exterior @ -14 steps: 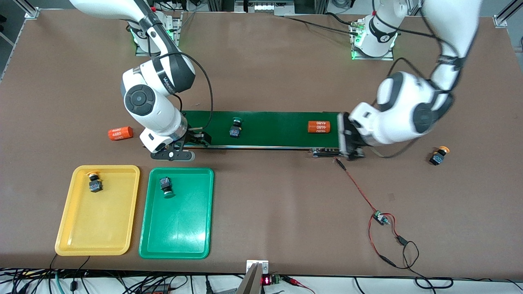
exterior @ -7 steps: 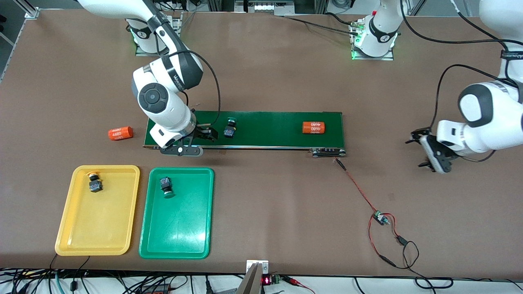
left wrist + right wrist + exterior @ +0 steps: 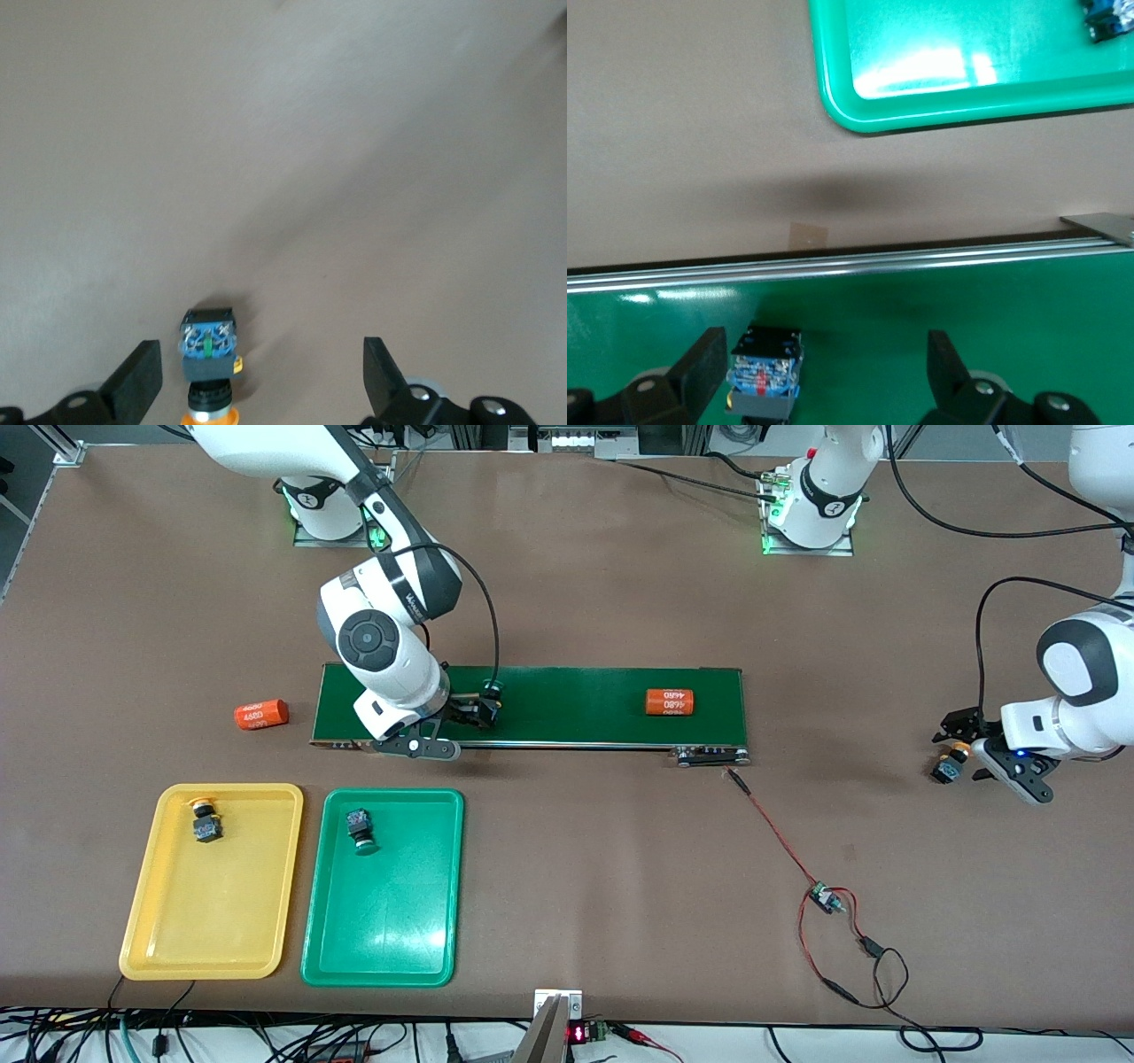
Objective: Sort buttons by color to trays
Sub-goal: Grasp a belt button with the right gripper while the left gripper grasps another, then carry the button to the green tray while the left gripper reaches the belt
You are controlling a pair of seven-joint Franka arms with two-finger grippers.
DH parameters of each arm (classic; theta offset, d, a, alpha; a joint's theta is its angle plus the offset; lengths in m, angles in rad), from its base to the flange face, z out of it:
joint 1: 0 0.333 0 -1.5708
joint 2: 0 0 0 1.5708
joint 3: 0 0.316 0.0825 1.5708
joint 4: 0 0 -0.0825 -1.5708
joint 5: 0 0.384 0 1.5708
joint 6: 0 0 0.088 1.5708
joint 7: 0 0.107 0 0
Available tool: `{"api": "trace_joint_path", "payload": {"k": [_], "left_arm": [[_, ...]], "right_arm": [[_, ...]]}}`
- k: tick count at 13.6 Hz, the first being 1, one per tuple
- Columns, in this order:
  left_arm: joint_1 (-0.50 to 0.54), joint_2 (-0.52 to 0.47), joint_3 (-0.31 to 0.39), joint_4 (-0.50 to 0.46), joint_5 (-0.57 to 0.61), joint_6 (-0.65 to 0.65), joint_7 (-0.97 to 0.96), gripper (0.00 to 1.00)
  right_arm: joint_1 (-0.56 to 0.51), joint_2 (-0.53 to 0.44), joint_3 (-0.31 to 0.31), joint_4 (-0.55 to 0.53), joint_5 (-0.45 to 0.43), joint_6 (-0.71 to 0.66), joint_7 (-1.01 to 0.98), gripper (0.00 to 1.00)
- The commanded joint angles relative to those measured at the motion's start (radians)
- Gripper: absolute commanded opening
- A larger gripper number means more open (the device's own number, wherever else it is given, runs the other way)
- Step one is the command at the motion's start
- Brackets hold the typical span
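Observation:
A green button (image 3: 489, 701) lies on the conveyor belt (image 3: 576, 704); my right gripper (image 3: 474, 713) is open above it, and in the right wrist view the button (image 3: 766, 372) sits close to one finger (image 3: 700, 367). A yellow button (image 3: 950, 767) lies on the table at the left arm's end; my left gripper (image 3: 961, 751) is open above it, seen close up in the left wrist view (image 3: 208, 350). The yellow tray (image 3: 213, 903) holds a yellow button (image 3: 205, 821). The green tray (image 3: 390, 908) holds a green button (image 3: 360, 831).
One orange cylinder (image 3: 669, 702) lies on the belt, another (image 3: 261, 714) on the table beside the belt's end near the right arm. A red-black wire with a small board (image 3: 824, 899) runs from the belt's other end toward the front camera.
My right gripper moved along the belt to the green button. My left arm swung from the belt's end out to the yellow button. The belt's button and cylinder drifted toward the right arm's end.

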Motion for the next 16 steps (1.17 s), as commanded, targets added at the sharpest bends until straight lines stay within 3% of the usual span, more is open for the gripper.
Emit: {"api": "trace_joint_path", "payload": {"k": [1,11,12,13,14,15,16], "left_arm": [[0.011,0.064,0.004,0.002,0.029,0.038,-0.08,1.0],[0.034,0.15,0.017,0.002,0.053,0.17,-0.031,1.0],[0.034,0.148,0.017,0.002,0.053,0.172,-0.016,0.95],[0.034,0.145,0.017,0.002,0.053,0.17,-0.005,0.75],[0.034,0.144,0.017,-0.001,0.055,0.166,0.004,0.33],[0.037,0.141,0.017,-0.003,0.055,0.161,0.023,0.16],[0.037,0.138,0.017,-0.003,0.055,0.159,0.065,0.05]], "right_arm": [[0.014,0.013,-0.004,-0.008,0.004,0.032,0.017,1.0],[0.007,0.028,0.003,-0.014,0.002,-0.011,0.011,1.0],[0.007,0.028,0.003,-0.014,0.002,-0.017,0.01,1.0],[0.005,0.029,0.003,-0.014,0.002,-0.018,0.007,1.0],[0.004,0.028,0.003,-0.012,0.002,-0.029,0.0,0.9],[0.002,0.028,0.005,-0.009,0.004,-0.046,0.002,0.83],[-0.001,0.026,0.005,-0.009,0.004,-0.061,0.0,0.72]]}}
